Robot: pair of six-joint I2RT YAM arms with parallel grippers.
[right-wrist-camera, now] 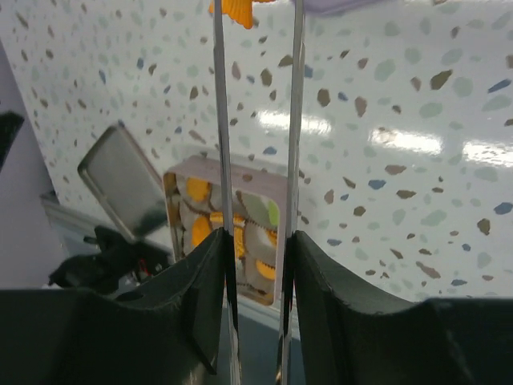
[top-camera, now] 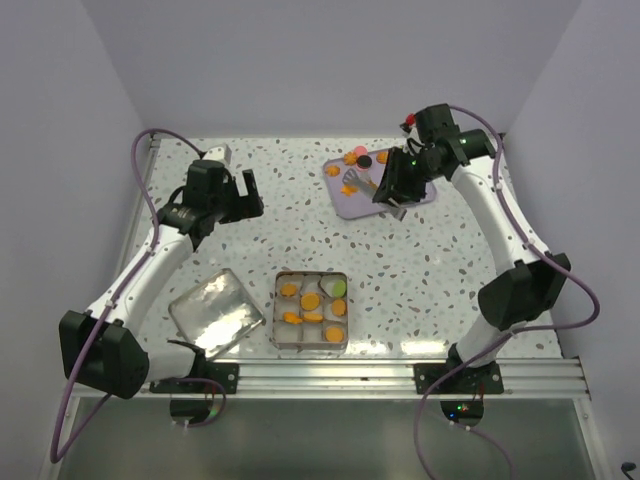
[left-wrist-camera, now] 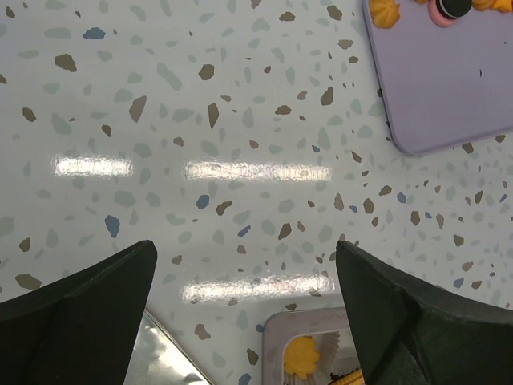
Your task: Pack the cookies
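Loose cookies lie on a purple tray [top-camera: 357, 206]: orange ones [top-camera: 354, 155], a dark one [top-camera: 366, 160] and a pink one [top-camera: 382, 157]. My right gripper [top-camera: 390, 196] is shut on metal tongs [top-camera: 362, 181], [right-wrist-camera: 220, 120]. An orange cookie [right-wrist-camera: 239, 10] sits between the tong tips at the tray; I cannot tell whether it is lifted. The square tin [top-camera: 277, 312] holds several orange cookies and a green one [top-camera: 340, 288] in white paper cups. My left gripper [left-wrist-camera: 244, 257] is open and empty above bare table, left of the tray [left-wrist-camera: 449, 80].
The tin's shiny lid [top-camera: 215, 312] lies left of the tin, and its corner shows in the left wrist view [left-wrist-camera: 152, 361]. The tin [right-wrist-camera: 232, 233] and lid [right-wrist-camera: 124, 180] show behind the tongs. White walls enclose the speckled table.
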